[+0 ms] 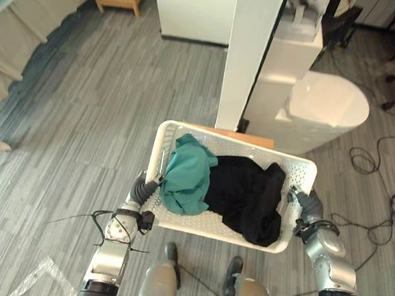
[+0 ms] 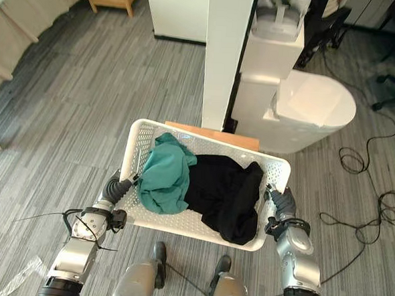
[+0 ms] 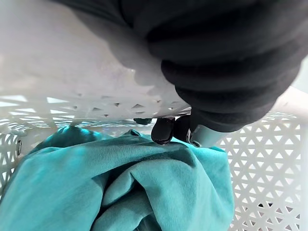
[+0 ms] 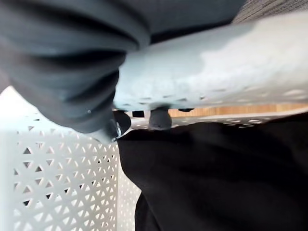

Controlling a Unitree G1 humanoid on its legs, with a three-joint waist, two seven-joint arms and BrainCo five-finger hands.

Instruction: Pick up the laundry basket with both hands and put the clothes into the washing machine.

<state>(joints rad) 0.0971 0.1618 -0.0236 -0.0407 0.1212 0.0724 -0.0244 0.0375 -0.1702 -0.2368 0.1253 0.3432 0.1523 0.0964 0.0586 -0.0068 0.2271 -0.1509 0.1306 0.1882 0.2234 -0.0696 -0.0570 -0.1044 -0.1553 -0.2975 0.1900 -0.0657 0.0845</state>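
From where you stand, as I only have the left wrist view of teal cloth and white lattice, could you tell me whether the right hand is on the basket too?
Observer: Yes, the right hand grips the right rim of the basket, its fingers curled over the edge.
Operator: Thank you. Is anything in there besides the teal garment?
Observer: A black garment lies next to it, filling the basket's right half.
Operator: And what stands ahead?
Observer: A white column rises from the floor just beyond the far rim, with a white appliance to its right.
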